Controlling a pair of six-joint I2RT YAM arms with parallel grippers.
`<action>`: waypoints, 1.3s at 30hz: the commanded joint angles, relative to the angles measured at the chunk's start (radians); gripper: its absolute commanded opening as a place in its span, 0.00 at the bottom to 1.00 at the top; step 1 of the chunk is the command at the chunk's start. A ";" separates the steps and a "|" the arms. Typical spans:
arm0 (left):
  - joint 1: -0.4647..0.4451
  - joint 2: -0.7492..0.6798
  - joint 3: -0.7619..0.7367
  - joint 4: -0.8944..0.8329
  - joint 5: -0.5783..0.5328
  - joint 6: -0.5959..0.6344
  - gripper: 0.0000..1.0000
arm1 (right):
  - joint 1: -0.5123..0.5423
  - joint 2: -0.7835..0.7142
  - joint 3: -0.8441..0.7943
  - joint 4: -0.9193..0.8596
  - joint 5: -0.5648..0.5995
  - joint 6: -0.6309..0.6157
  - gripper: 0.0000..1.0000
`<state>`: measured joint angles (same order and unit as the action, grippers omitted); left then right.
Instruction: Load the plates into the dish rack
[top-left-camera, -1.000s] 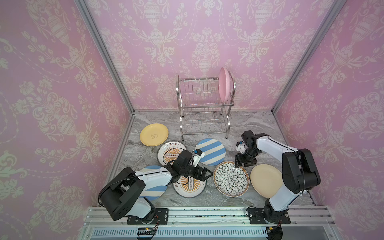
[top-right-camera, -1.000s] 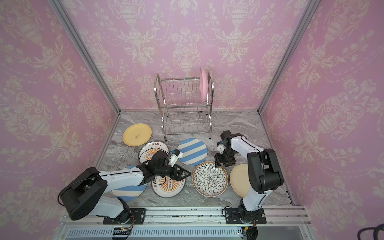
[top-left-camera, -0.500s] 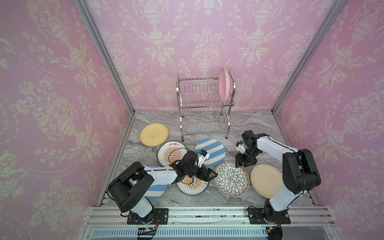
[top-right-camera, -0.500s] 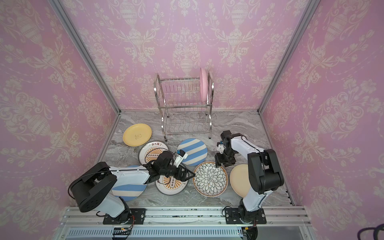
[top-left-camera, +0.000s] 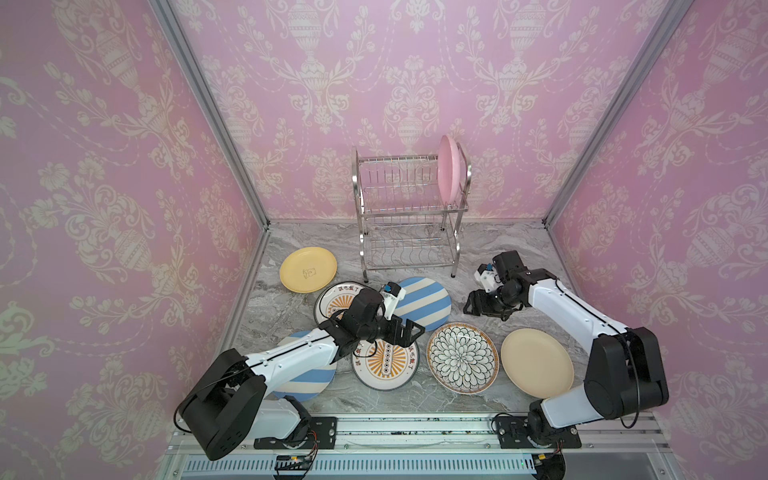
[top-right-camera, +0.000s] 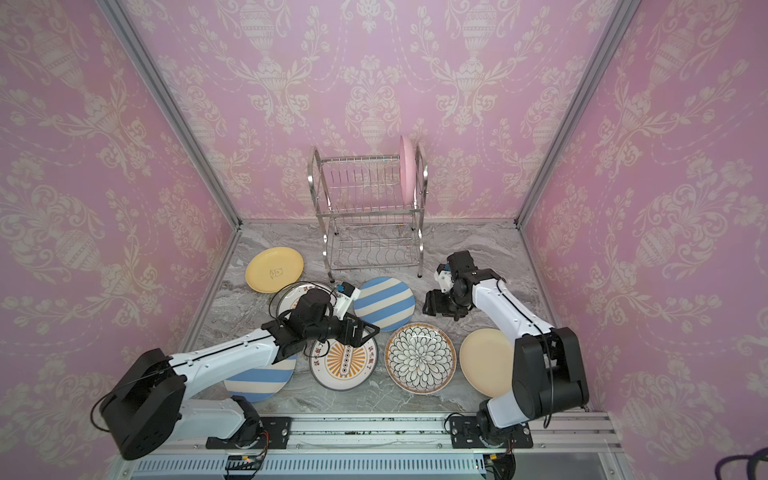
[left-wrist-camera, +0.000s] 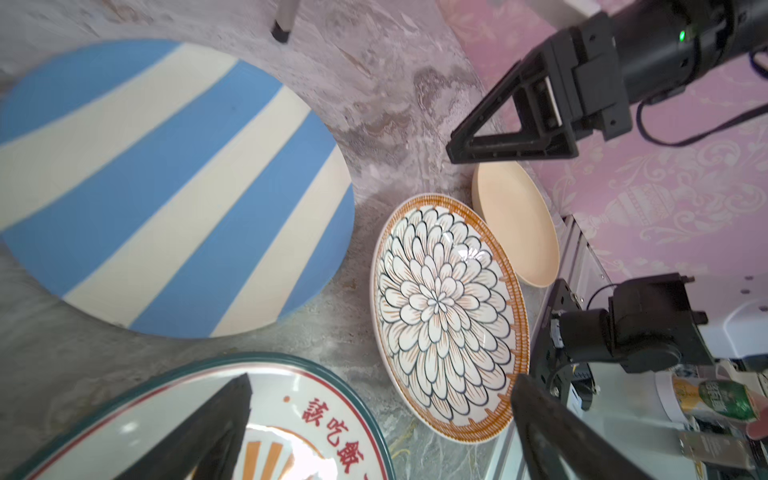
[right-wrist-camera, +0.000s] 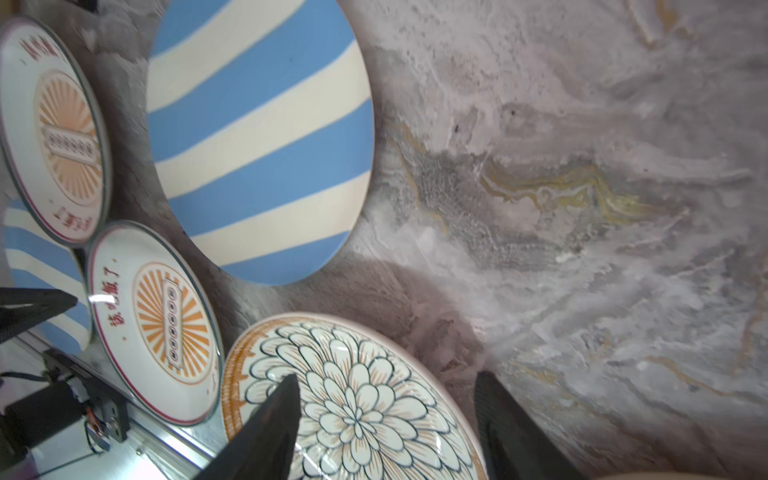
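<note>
Loading so far: one in, seven to go. The pink plate (top-left-camera: 448, 169) stands on edge at the right end of the upper tier of the dish rack (top-left-camera: 356, 183); the lower tier holds no plate.
Plates on the table (top-left-camera: 513, 245): all lying flat. The yellow plate (top-left-camera: 308, 269) is far left, with the far sunburst plate (top-left-camera: 330, 299) beside it. The centre striped plate (top-left-camera: 428, 305) is in front of the rack, and the near striped plate (top-left-camera: 305, 380) is under the left arm (top-left-camera: 291, 357). Then come the near sunburst plate (top-left-camera: 384, 368), the black-petal plate (top-left-camera: 462, 358) and the beige plate (top-left-camera: 536, 361) on the right.
Step in hand: picking the next plate, by my reading; neither arm has one yet.
Left gripper (top-left-camera: 410, 331): jaws wide and empty, over the far rim of the near sunburst plate, with the centre striped plate just beyond. The left wrist view shows one finger (left-wrist-camera: 199, 440) above the sunburst face.
Right gripper (top-left-camera: 469, 306): jaws well apart with nothing gripped, near the far rim of the black-petal plate. In the right wrist view that rim runs between the two fingers (right-wrist-camera: 270, 428). I cannot tell whether they touch it.
Next move calls for: going low and working a finger under a rim lying flush on the table. Then pinch, tip the plate upright and lift it to a free slot left of the pink one.
Watch for: the plates sit just beside each other, so a sliding plate could nudge its neighbour.
</note>
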<state>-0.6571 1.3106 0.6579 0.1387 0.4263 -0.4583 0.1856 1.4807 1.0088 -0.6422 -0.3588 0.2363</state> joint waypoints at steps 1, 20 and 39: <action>0.064 0.013 0.026 -0.021 -0.069 0.049 0.99 | 0.003 -0.002 -0.065 0.234 -0.081 0.153 0.65; 0.104 0.282 0.134 0.122 -0.058 0.068 0.99 | 0.007 0.233 0.004 0.311 -0.124 0.054 0.62; 0.119 0.393 0.199 0.061 -0.086 0.102 0.99 | 0.022 0.323 -0.009 0.409 -0.145 0.096 0.59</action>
<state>-0.5457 1.6855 0.8219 0.2367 0.3706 -0.3973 0.1997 1.7836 0.9920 -0.2481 -0.4858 0.3191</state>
